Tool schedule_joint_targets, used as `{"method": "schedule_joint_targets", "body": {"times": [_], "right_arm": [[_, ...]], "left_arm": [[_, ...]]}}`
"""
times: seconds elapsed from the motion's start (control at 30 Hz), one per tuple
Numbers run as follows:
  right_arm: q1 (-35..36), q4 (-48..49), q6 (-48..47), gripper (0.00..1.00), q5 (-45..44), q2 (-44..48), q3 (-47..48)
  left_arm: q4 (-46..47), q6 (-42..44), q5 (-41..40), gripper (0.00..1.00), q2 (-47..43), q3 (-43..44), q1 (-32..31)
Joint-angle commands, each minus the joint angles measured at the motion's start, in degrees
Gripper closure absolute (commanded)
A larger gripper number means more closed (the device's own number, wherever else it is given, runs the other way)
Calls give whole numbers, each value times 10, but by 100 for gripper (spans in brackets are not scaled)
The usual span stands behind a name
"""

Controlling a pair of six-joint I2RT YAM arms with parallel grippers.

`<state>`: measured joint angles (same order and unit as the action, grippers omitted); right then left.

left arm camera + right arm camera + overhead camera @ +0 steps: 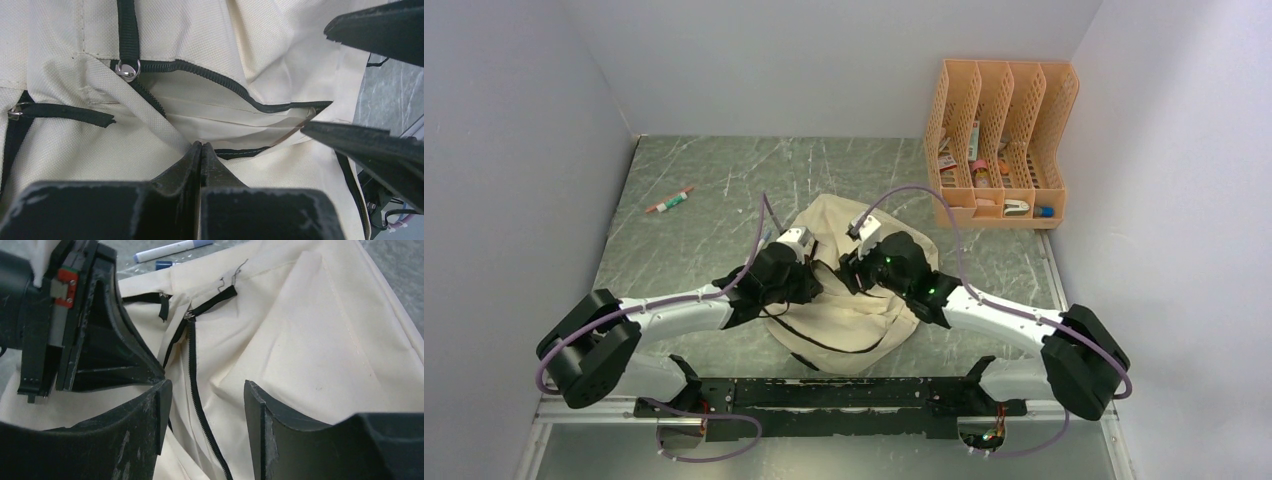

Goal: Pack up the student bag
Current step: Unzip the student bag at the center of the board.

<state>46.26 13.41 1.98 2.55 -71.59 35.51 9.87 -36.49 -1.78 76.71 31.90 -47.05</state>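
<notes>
The bag (pixel 849 330) lies slumped on the surface (pixel 724 200), right beneath both tools. The left tool (pixel 201 150) is pressed together at the near lip of an unzipped pocket (pixel 235 117), perhaps nipping cloth; I can't tell. The right tool (pixel 207 402) stands spread just beside it, over a zipper (pixel 192 365)

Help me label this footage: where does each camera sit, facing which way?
Top external: above and behind the robot, facing down; left arm, right arm, student bag, orange organizer.
Left wrist: on the left arm, facing the bag's open pocket; shut left end effector, right end effector intruding.
Right wrist: on the right arm, facing the bag's zipper; own open fingers.
Wrist views share bag, both end effectors.
</notes>
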Motion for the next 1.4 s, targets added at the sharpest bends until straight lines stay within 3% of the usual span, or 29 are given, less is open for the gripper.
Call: {"method": "schedule_joint_targets", "body": {"times": [0.0,0.27,0.63,0.9,1.03,1.37], "right_arm": [[21,51,-65,42,-14,-5,-13],[68,53,-119,42,-93,-62,3],[98,60,-161,53,-209,-128,26],[104,76,-150,76,-256,-120,26],[104,69,-140,100,-257,-98,36],[103,27,-143,100,-303,-53,91]], "left_arm": [[3,-1,-22,95,-12,-13,-2],[2,1,-20,95,-4,-6,-2],[-2,-1,-23,95,-3,-5,-2],[-4,0,-23,95,-1,-3,-2],[-2,1,-20,95,5,1,-2],[-2,12,-22,95,19,20,-2]]}}
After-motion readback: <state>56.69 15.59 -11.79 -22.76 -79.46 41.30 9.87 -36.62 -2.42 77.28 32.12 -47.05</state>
